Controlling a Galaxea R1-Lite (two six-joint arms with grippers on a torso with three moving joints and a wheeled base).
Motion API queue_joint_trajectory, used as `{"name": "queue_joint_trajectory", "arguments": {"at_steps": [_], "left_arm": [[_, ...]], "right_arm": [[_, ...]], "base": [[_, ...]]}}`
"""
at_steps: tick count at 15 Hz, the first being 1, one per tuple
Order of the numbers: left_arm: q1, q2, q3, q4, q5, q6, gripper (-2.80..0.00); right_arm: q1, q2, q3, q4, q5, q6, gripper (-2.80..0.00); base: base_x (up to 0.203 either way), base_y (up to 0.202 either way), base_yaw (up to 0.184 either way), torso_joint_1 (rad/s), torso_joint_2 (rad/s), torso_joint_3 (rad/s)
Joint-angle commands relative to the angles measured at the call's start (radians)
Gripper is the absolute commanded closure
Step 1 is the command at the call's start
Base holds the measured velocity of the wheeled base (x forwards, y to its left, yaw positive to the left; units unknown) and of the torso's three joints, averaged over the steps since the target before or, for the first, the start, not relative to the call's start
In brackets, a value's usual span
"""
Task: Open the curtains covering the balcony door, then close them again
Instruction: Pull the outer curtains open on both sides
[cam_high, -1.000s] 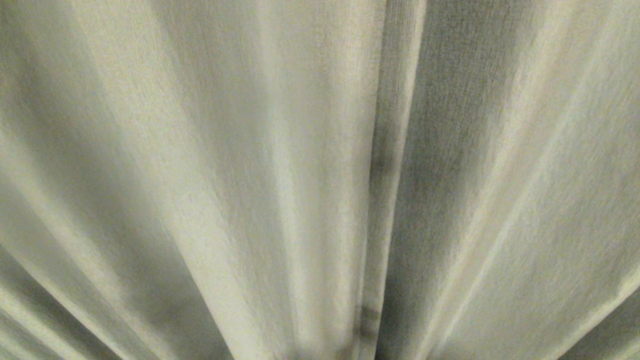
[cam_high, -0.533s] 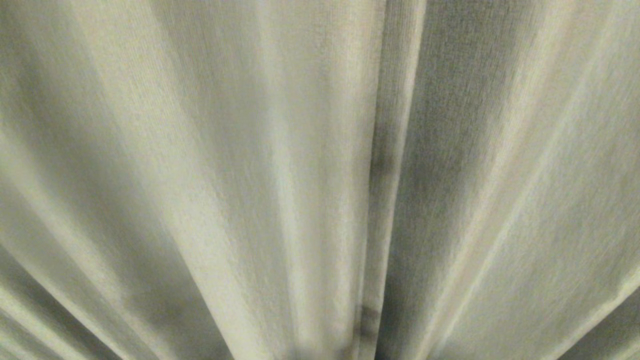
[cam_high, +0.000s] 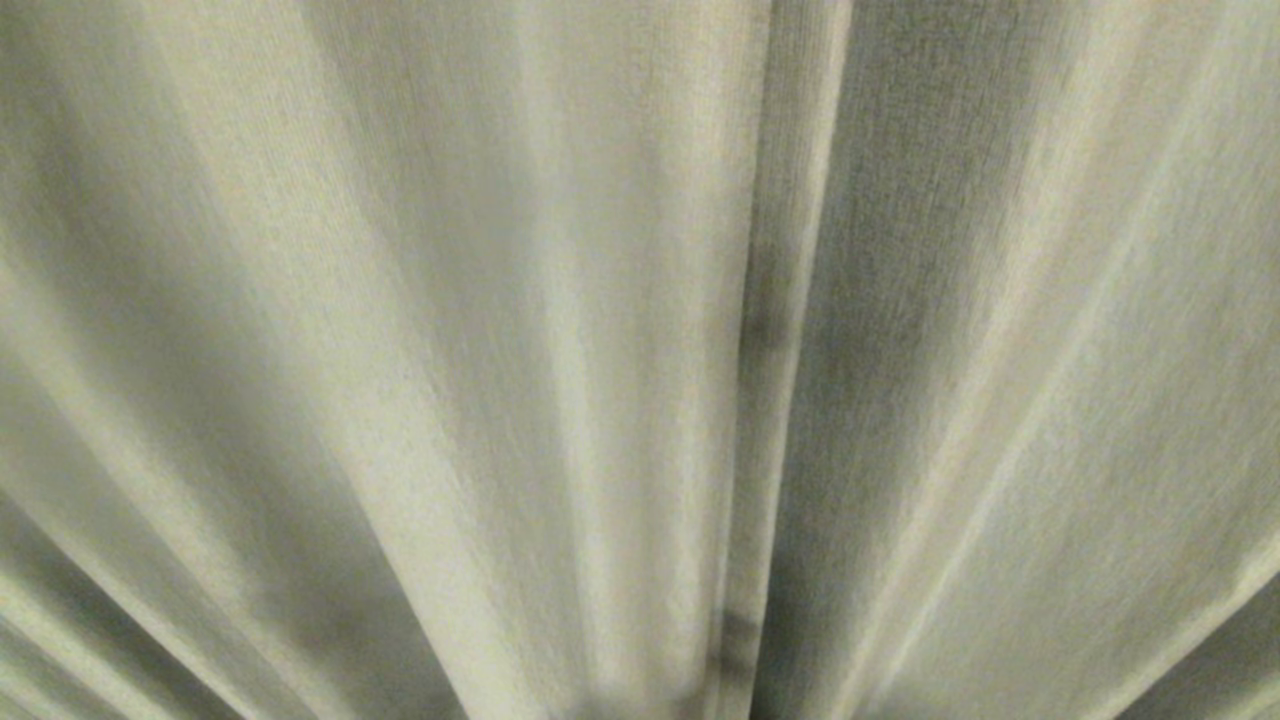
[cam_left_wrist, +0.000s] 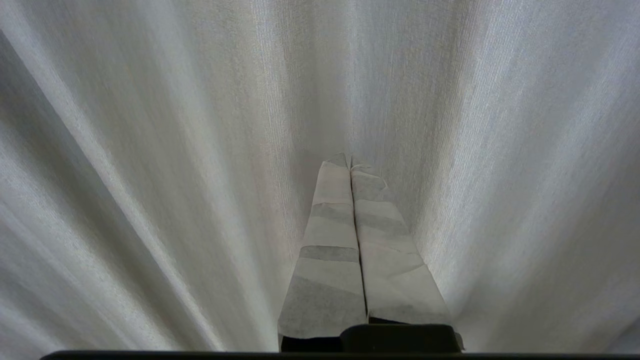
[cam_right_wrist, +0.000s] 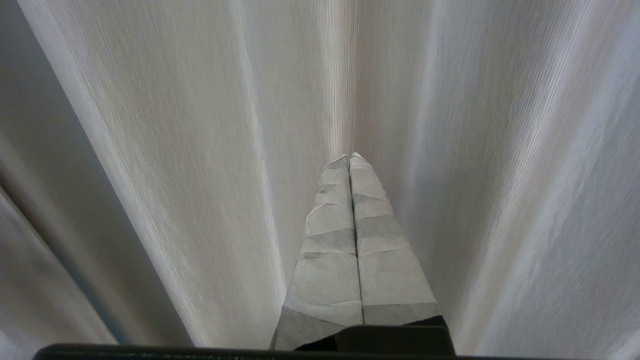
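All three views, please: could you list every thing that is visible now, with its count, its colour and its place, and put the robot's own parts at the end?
curtains: two panels, beige-grey, pleated; they fill the whole head view and meet at a vertical hemmed edge right of centre; drawn, no door visible.
curtain folds: pale grey-white fabric, filling both wrist views behind the grippers.
left gripper: one, fingers wrapped in pale tape, jaws shut, tips close to the fabric, holding nothing.
right gripper: one, fingers wrapped in pale tape, jaws shut, pointing at a fold, holding nothing.
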Motion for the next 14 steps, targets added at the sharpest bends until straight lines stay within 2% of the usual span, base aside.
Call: {"name": "queue_joint_trajectory", "arguments": {"at_steps": [1, 5, 9, 10, 14], "left_arm": [[0.0, 0.0, 0.0, -0.001, 0.0, 0.001, 0.0], [0.0, 0.0, 0.0, -0.001, 0.0, 0.001, 0.0], [0.0, 0.0, 0.0, -0.001, 0.0, 0.001, 0.0], [0.0, 0.0, 0.0, -0.001, 0.0, 0.001, 0.0], [0.0, 0.0, 0.0, -0.001, 0.0, 0.001, 0.0]], "right_arm": [[0.001, 0.057, -0.042, 0.001, -0.001, 0.0, 0.0], [0.014, 0.19, -0.137, -0.009, -0.001, 0.008, 0.0], [0.034, 0.334, -0.23, -0.074, -0.002, 0.029, 0.0], [0.034, 0.355, -0.249, -0.09, -0.002, 0.036, -2.8], [0.033, 0.403, -0.295, -0.095, -0.007, 0.042, -2.8]], "base": [[0.0, 0.0, 0.0, 0.0, 0.0, 0.0], [0.0, 0.0, 0.0, 0.0, 0.0, 0.0], [0.0, 0.0, 0.0, 0.0, 0.0, 0.0], [0.0, 0.0, 0.0, 0.0, 0.0, 0.0], [0.0, 0.0, 0.0, 0.0, 0.0, 0.0]]}}
